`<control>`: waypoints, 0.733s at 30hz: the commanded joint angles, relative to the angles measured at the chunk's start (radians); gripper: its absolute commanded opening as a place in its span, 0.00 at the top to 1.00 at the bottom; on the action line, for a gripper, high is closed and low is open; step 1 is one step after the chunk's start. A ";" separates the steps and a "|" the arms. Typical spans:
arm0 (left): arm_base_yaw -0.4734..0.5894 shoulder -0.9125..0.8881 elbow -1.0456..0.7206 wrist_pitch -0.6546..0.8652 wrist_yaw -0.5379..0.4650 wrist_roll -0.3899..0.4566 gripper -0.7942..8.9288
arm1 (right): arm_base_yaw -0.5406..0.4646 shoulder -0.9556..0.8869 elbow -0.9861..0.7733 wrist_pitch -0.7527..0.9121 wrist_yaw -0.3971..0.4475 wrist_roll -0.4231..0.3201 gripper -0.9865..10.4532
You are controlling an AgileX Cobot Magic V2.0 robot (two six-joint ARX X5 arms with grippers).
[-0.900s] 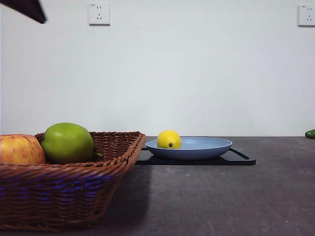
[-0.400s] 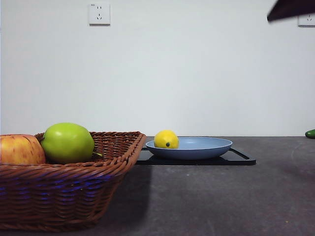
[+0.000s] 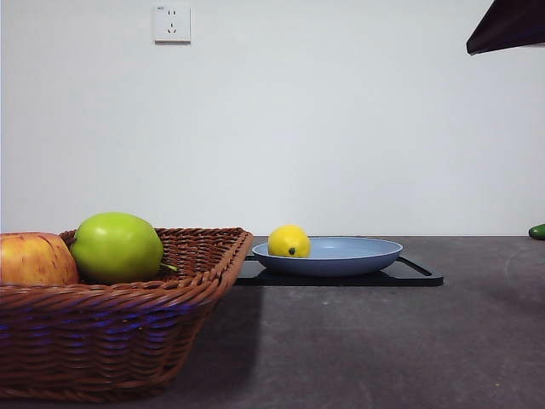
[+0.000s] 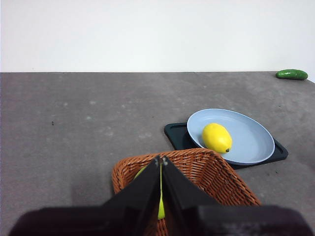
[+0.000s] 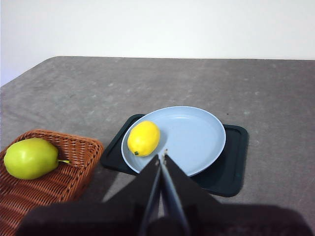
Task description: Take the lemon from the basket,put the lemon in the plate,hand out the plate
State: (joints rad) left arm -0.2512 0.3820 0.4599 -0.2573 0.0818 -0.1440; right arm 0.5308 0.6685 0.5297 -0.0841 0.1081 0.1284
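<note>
The yellow lemon (image 3: 289,241) lies in the light blue plate (image 3: 358,254), near its basket-side rim; it also shows in the left wrist view (image 4: 217,137) and right wrist view (image 5: 143,138). The plate (image 5: 192,132) rests on a flat black tray (image 3: 421,275). The brown wicker basket (image 3: 119,319) stands beside it. My left gripper (image 4: 161,160) is shut and empty, high above the basket (image 4: 206,167). My right gripper (image 5: 162,156) is shut and empty, held up high, short of the plate and to its right; its arm shows as a dark tip (image 3: 507,25) at the front view's top right.
The basket holds a green pear (image 3: 117,248) and a red-yellow apple (image 3: 34,260). A green cucumber (image 3: 536,231) lies at the far right of the table (image 3: 383,341). The black tray (image 5: 231,167) juts out around the plate.
The dark arm tip left the top left corner and another came in at the top right. The lemon rolled slightly in the plate towards the basket side.
</note>
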 commanded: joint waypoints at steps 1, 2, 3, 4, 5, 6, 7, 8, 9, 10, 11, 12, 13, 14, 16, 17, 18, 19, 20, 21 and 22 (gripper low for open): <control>0.000 0.002 0.006 0.008 0.000 -0.010 0.91 | 0.006 0.003 0.010 0.009 0.004 0.013 0.91; 0.000 0.002 0.006 0.008 0.000 -0.010 0.91 | 0.006 0.003 0.010 0.008 0.004 0.013 0.91; 0.000 0.002 0.006 0.008 0.000 -0.010 0.91 | 0.006 0.003 0.010 0.008 0.004 0.013 0.91; 0.000 0.002 0.006 0.008 0.000 -0.010 0.91 | 0.006 0.003 0.010 0.009 0.004 0.013 0.91; 0.000 0.002 0.006 0.005 0.000 -0.009 0.91 | 0.006 0.003 0.010 0.008 0.004 0.013 0.91; 0.000 0.002 0.006 0.000 0.000 -0.009 0.91 | 0.006 0.003 0.010 0.008 0.004 0.013 0.91; 0.000 0.000 0.006 -0.007 0.000 -0.010 0.91 | 0.006 0.003 0.010 0.008 0.004 0.013 0.91; 0.001 -0.011 0.006 -0.026 -0.001 -0.010 0.91 | 0.006 0.003 0.010 0.008 0.004 0.013 0.91; 0.009 -0.042 0.006 -0.057 -0.001 -0.008 0.91 | 0.006 0.003 0.010 0.009 0.004 0.013 0.91; 0.019 -0.067 0.006 -0.089 -0.002 0.010 0.91 | 0.006 0.002 0.010 0.008 0.004 0.013 0.91; 0.037 -0.097 0.006 -0.129 -0.002 0.038 0.91 | 0.006 0.002 0.010 0.008 0.004 0.013 0.91; 0.058 -0.130 0.005 -0.171 -0.003 0.048 0.91 | 0.006 0.000 0.010 0.008 0.004 0.013 0.91; 0.079 -0.158 0.003 -0.200 -0.007 0.048 0.91 | 0.006 0.000 0.010 0.008 0.004 0.012 0.91; 0.107 -0.188 0.000 -0.226 -0.021 0.048 0.91 | 0.006 0.000 0.010 0.008 0.004 0.013 0.91; 0.154 -0.236 -0.016 -0.237 -0.066 0.047 0.91 | 0.006 0.000 0.010 0.008 0.004 0.013 0.91; 0.176 -0.257 -0.031 -0.229 -0.093 0.048 0.91 | 0.006 0.000 0.010 0.008 0.004 0.013 0.91; 0.195 -0.277 -0.051 -0.212 -0.115 0.051 0.91 | 0.006 0.000 0.010 0.008 0.004 0.013 0.91; 0.211 -0.291 -0.072 -0.193 -0.124 0.057 0.91 | 0.006 0.000 0.010 0.008 0.003 0.012 0.91; 0.225 -0.307 -0.099 -0.168 -0.127 0.066 0.91 | 0.006 0.000 0.010 0.008 0.003 0.013 0.91; 0.238 -0.323 -0.130 -0.139 -0.126 0.071 0.91 | 0.006 0.000 0.010 0.008 0.004 0.013 0.91; 0.248 -0.335 -0.160 -0.109 -0.126 0.074 0.91 | 0.006 0.000 0.010 0.008 0.004 0.012 0.91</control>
State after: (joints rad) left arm -0.0082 0.0525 0.3084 -0.3912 -0.0422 -0.0921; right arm 0.5308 0.6659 0.5297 -0.0845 0.1081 0.1322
